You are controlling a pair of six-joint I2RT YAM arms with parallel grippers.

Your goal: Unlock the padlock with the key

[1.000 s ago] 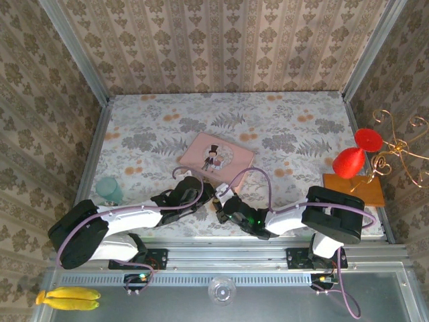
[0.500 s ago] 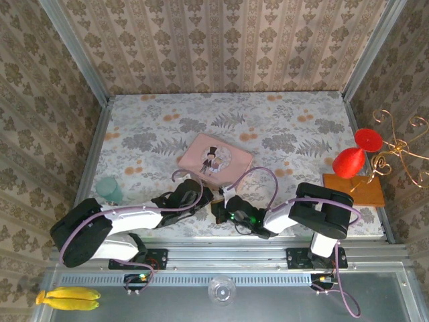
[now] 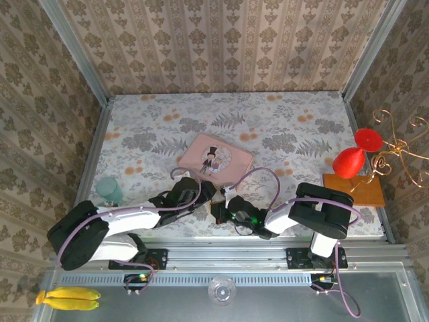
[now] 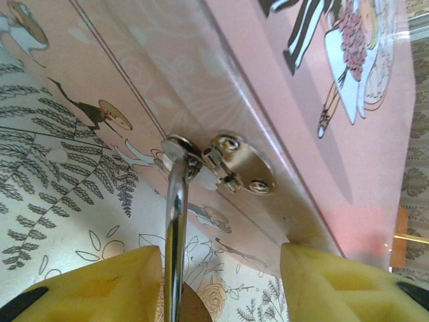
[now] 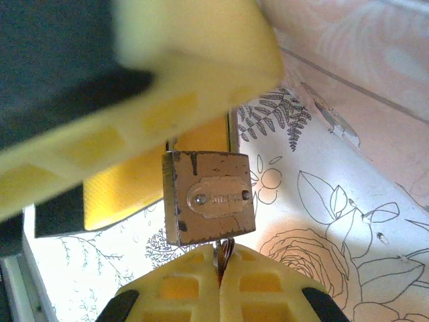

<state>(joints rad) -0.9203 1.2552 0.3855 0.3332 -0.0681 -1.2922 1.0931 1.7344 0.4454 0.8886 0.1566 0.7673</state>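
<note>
One padlock (image 5: 209, 198), one key (image 5: 223, 252), one pink tin (image 3: 216, 155), left pincer (image 4: 218, 285), right pincer (image 5: 220, 290).

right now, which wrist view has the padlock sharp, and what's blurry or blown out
Right wrist: the padlock body is sharp, the other arm's yellow finger above it is a close blur, and the tablecloth at lower left is washed out. Left wrist: the shackle and the pink tin's hasp are crisp; the yellow fingers at the bottom are soft.

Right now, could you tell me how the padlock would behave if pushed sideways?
The padlock would likely swing, not slide: its shackle hangs through the hasp of the pink tin. Its metal body looks stiff and probably dense.
</note>
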